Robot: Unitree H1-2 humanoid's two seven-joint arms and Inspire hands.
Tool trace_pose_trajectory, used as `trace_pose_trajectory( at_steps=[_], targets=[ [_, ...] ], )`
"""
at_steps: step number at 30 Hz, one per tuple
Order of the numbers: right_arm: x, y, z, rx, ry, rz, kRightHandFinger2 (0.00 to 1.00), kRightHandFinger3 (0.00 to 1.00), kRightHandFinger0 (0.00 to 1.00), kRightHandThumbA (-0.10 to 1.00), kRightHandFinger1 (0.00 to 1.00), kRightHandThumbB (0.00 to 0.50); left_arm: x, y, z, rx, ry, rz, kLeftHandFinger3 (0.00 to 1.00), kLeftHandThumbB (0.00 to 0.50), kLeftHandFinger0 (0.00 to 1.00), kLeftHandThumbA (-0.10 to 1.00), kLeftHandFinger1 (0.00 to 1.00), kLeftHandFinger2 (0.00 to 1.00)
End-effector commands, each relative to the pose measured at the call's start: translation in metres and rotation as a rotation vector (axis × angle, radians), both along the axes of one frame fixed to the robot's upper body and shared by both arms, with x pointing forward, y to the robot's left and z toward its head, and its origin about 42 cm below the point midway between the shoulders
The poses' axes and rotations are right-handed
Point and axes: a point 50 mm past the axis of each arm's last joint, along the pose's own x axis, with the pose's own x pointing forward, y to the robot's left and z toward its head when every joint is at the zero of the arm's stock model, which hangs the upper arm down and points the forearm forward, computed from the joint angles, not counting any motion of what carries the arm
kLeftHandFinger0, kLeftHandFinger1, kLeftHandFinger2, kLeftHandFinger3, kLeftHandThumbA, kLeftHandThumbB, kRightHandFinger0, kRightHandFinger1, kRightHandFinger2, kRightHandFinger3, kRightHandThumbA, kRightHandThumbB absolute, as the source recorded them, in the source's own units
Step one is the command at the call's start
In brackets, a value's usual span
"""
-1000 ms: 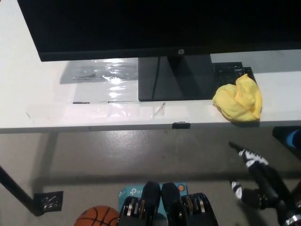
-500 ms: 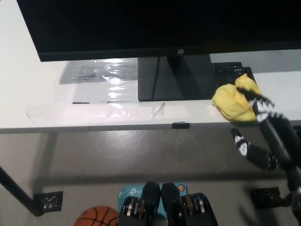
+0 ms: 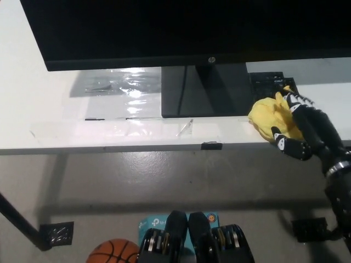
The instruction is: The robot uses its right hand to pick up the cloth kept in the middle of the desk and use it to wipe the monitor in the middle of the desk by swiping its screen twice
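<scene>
A crumpled yellow cloth (image 3: 269, 116) lies on the white desk (image 3: 49, 118), just right of the monitor stand (image 3: 204, 91). The black monitor (image 3: 175, 30) spans the top of the head view, its screen dark. My black right hand (image 3: 304, 126) reaches up from the lower right and lies over the cloth's right part, fingers spread over its top and one digit curled at its near edge; it has no closed grip on the cloth. My left hand is out of view.
A black gridded object (image 3: 271, 82) sits behind the cloth. Clear tape strips (image 3: 126, 129) run along the desk's front. Below the desk edge are a grey floor, a basketball (image 3: 112, 252) and a desk leg foot (image 3: 55, 234).
My right hand has risen from below the desk edge, moving up and forward until it rests over the yellow cloth. The cloth and monitor stay put.
</scene>
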Motion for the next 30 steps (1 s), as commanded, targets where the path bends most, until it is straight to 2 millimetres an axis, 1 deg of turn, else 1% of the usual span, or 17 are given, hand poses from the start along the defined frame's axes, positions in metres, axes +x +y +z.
trace_pose_trajectory(
  at_steps=[1,10,13,15,16,17,19,20,21,22,23,24,25,26,27,28,30],
  targets=[
    [0.021,0.001,0.007,0.01,-0.003,0.015,1.0,1.0,1.0,0.44,1.0,0.361,-0.004,0.01,0.011,0.027,0.016,-0.014,1.0,0.063,0.71,0.09,0.7,0.81],
    [0.029,0.0,-0.011,0.041,0.036,0.007,1.0,1.0,1.0,0.41,1.0,0.308,-0.005,0.01,0.011,0.032,0.019,-0.009,1.0,0.065,0.74,0.11,0.71,0.83],
    [0.03,0.0,-0.006,0.073,0.033,0.015,1.0,1.0,1.0,0.46,1.0,0.166,-0.004,0.011,0.01,0.029,0.026,-0.004,1.0,0.066,0.73,0.12,0.71,0.83],
    [0.038,0.007,-0.003,0.082,0.026,0.033,1.0,1.0,1.0,0.52,1.0,0.043,-0.006,0.014,0.015,0.04,0.01,0.001,0.99,0.063,0.72,0.14,0.71,0.82],
    [0.038,0.007,-0.002,0.08,0.025,0.034,1.0,1.0,1.0,0.56,1.0,0.033,-0.007,0.014,0.016,0.04,0.009,0.001,1.0,0.061,0.72,0.14,0.71,0.82],
    [0.038,0.009,-0.001,0.052,-0.01,0.06,1.0,1.0,0.94,0.46,1.0,0.0,-0.009,0.014,0.014,0.036,0.004,0.001,0.99,0.059,0.72,0.15,0.71,0.82],
    [0.039,0.009,0.0,0.047,-0.013,0.07,1.0,1.0,0.74,0.47,0.86,0.0,-0.009,0.014,0.013,0.034,0.002,0.0,0.98,0.062,0.72,0.16,0.7,0.82],
    [0.042,0.01,0.0,0.04,-0.034,0.085,0.81,1.0,0.51,0.42,0.61,0.0,-0.01,0.014,0.013,0.026,0.005,0.004,0.98,0.057,0.72,0.18,0.71,0.82],
    [0.042,0.011,-0.001,0.024,-0.04,0.091,0.75,1.0,0.42,0.41,0.52,0.0,-0.011,0.014,0.013,0.023,0.005,0.007,0.98,0.056,0.72,0.19,0.71,0.82],
    [0.043,0.013,0.001,0.006,-0.04,0.1,0.71,1.0,0.39,0.44,0.49,0.0,-0.01,0.015,0.012,0.024,0.007,0.009,0.98,0.055,0.72,0.2,0.72,0.84],
    [0.044,0.014,0.002,-0.012,-0.061,0.111,0.58,1.0,0.26,0.43,0.34,0.0,-0.01,0.015,0.012,0.024,0.004,0.005,0.98,0.049,0.72,0.21,0.72,0.84],
    [0.045,0.016,0.003,-0.04,-0.083,0.12,0.32,1.0,0.04,0.37,0.08,0.0,-0.01,0.016,0.011,0.026,0.004,0.001,0.99,0.05,0.73,0.24,0.73,0.84],
    [0.046,0.019,0.005,-0.07,-0.104,0.126,0.23,1.0,0.0,0.34,0.02,0.0,-0.01,0.017,0.009,0.029,0.006,-0.002,0.99,0.047,0.73,0.26,0.73,0.85],
    [0.048,0.021,0.005,-0.091,-0.112,0.124,0.14,1.0,0.0,0.21,0.0,0.0,-0.01,0.016,0.011,0.022,0.0,0.0,0.98,0.047,0.73,0.29,0.73,0.85],
    [0.05,0.024,0.006,-0.111,-0.121,0.122,0.1,0.92,0.0,-0.06,0.0,0.0,-0.01,0.015,0.012,0.021,-0.008,-0.002,0.97,0.045,0.72,0.3,0.72,0.84],
    [0.05,0.024,0.006,-0.117,-0.123,0.122,0.14,0.85,0.0,-0.1,0.06,0.0,-0.01,0.015,0.012,0.021,-0.011,-0.004,0.97,0.045,0.72,0.3,0.72,0.83],
    [0.05,0.029,0.006,-0.176,-0.13,0.107,0.21,0.42,0.0,-0.1,0.15,0.0,-0.012,0.016,0.014,0.02,-0.009,-0.002,0.98,0.06,0.71,0.33,0.72,0.82]
  ],
)
